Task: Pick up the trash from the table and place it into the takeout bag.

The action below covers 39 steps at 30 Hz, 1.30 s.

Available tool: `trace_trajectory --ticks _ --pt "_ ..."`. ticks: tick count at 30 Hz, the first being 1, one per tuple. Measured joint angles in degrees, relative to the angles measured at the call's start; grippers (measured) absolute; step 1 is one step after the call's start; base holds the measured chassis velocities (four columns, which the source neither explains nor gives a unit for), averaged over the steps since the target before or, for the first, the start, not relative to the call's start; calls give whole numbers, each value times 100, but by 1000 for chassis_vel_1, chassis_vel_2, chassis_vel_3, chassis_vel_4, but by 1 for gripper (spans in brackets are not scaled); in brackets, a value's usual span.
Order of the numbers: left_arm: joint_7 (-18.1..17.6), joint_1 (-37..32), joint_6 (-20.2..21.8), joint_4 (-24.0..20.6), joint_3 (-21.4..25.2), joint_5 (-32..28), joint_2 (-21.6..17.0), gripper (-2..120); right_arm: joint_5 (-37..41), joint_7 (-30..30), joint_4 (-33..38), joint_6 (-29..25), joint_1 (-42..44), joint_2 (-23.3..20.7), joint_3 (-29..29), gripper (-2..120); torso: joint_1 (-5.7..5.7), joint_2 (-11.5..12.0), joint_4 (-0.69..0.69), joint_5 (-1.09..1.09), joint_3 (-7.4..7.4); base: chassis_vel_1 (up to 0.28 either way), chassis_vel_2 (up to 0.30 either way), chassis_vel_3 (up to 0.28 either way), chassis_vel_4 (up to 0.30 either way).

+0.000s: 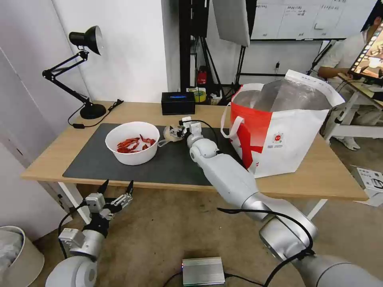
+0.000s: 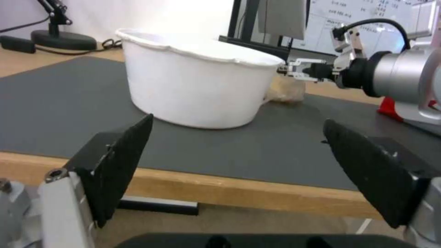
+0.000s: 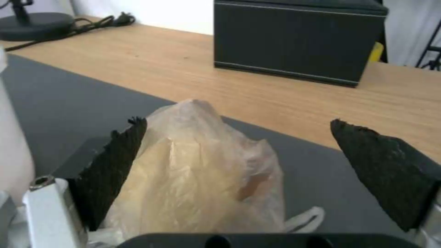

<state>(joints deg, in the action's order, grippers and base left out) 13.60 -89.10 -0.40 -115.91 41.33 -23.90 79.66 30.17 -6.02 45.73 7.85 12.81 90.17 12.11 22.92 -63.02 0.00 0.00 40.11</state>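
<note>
The long light-wood table (image 1: 119,111) carries a dark grey mat (image 1: 91,163), and at its right end stands the takeout bag (image 1: 287,131), upright with its foil-lined mouth gaping. On the mat, the white bowl of red shells (image 1: 132,142) sits left of centre, and just beside it on the right lies the small clear bag of whitish stuff (image 3: 202,175). The right gripper (image 1: 178,131) has reached across the mat to this little bag, its black fingers (image 3: 110,172) spread wide with the bag's crumpled top between them, one finger close against the plastic and the other well apart, nothing gripped. The left gripper (image 1: 118,188) hovers just short of the table's near edge, fingers likewise released, facing the bowl. The likely trouble is the film itself: soft plastic may slip or bunch when the fingers close, so only a loose fold gets pinched. The bowl stands near enough that a sideways nudge could tip shells out.
</note>
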Motion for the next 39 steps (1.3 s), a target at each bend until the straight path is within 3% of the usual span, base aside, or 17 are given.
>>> trace_trajectory --ticks 16,25,28,36,39 --pt "4 11 -8 30 -60 38 26 100 -102 130 -186 -114 96 1 15 96 0 0 0 0 0 0 0 0 0" --pt "4 20 -8 51 -88 53 26 100 -114 137 -195 -144 130 -1 1 65 0 0 0 0 0 0 0 0 0" --pt "4 30 -8 58 -118 83 28 100 -109 138 -196 -145 135 -2 -5 50 0 0 0 0 0 0 0 0 0" --pt "1 78 -5 87 -147 97 29 100 -103 135 -204 -146 160 -4 -14 25 0 0 0 0 0 0 0 0 0" --pt "1 79 -5 104 -158 101 48 100 -103 133 -220 -147 173 -5 -29 10 0 0 0 0 0 0 0 0 0"
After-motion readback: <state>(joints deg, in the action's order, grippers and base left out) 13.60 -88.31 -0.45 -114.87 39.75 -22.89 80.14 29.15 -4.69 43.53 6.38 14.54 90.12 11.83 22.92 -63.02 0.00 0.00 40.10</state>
